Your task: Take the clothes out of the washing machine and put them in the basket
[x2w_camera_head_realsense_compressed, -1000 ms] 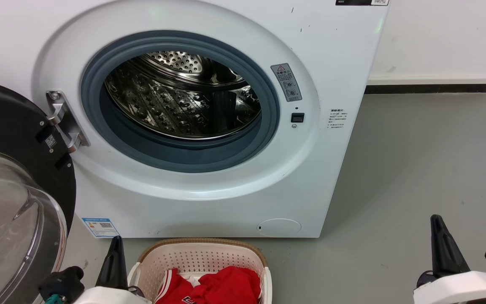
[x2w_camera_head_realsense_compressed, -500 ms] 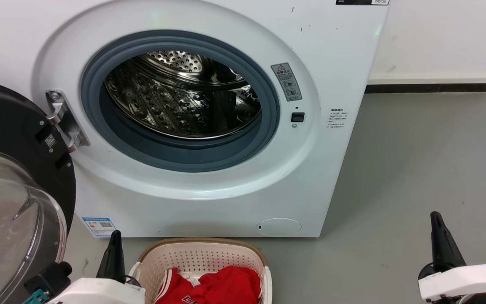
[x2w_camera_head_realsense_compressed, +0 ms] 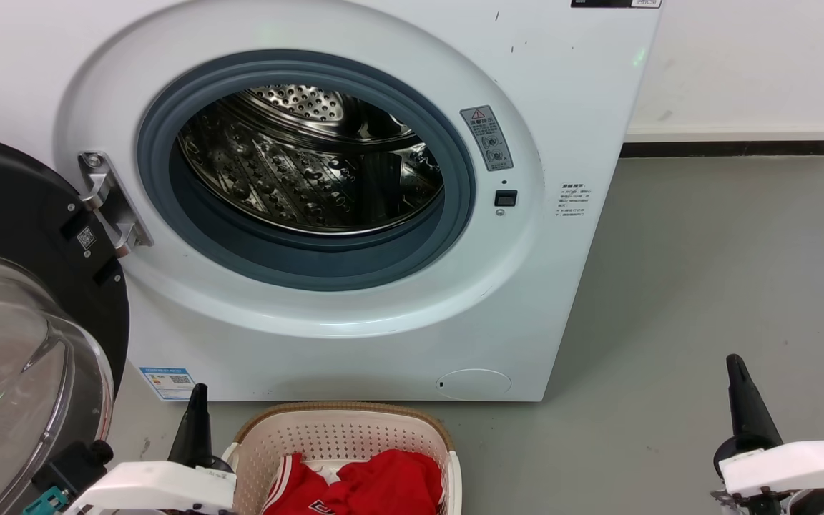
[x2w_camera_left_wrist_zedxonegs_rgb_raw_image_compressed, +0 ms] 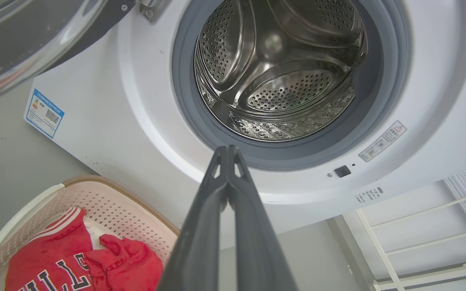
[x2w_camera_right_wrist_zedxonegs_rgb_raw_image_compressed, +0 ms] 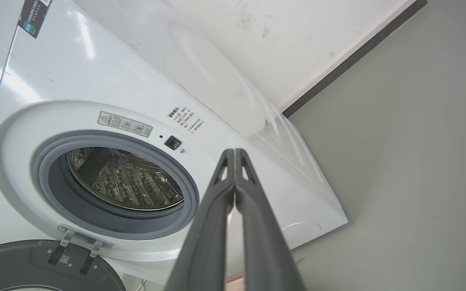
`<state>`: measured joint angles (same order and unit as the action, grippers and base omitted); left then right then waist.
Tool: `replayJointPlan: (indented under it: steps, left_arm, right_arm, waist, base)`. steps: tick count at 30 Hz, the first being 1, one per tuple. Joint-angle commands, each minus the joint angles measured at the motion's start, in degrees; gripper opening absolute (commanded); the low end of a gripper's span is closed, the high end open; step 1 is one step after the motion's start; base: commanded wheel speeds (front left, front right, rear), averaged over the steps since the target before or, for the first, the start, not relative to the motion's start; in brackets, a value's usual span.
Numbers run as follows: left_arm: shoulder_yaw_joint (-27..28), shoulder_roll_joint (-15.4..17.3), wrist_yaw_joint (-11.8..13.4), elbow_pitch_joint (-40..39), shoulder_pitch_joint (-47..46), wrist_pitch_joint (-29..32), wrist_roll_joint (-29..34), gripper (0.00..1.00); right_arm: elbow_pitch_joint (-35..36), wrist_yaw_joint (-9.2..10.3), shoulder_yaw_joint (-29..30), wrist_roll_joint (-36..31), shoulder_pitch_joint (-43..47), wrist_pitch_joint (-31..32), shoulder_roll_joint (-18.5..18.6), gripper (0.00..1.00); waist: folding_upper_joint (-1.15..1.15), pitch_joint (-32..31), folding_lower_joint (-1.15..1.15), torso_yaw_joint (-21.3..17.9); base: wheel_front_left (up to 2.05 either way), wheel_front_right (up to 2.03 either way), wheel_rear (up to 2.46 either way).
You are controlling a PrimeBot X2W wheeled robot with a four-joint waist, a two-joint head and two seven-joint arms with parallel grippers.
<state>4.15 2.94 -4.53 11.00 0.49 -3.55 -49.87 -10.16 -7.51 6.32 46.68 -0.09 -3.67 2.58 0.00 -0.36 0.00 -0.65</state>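
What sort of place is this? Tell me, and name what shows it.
Likely a laundry corner, perhaps a test room: a white front-loading washer with its door swung open, a basket holding red clothes before it, and a grey floor meeting a plain white wall.

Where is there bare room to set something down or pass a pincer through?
Bare: the grey floor right of the washing machine, between the skirting and the right pincer. The drum looks bare of cloth, so its porthole is passable. Crowded: the basket, largely covered by the clothes, with the left pincer and door beside it.
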Motion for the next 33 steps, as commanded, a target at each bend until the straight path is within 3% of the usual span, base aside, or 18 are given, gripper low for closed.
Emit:
replayJointPlan:
  steps: [1,33]
  left_arm:
    - [0.33,0.04,-0.3,-0.39,-1.72,0.46,-2.03,0.0]
    - [1.4,-0.02,-1.69,1.38,-4.51,5.43,-22.54,0.0]
  right_arm:
    - [0.27,0.0,0.03,2.17,-1.98,0.41,0.26,0.0]
    - [-1.86,0.01,0.11,24.27,-4.25,5.41,0.36,0.0]
  waist:
    - [0.0,0.01,0.0,0.02]
    - [0.0,0.23,0.0,0.28]
  base:
    - [0.0,0.0,0.0]
    - [0.0,0.0,0.0]
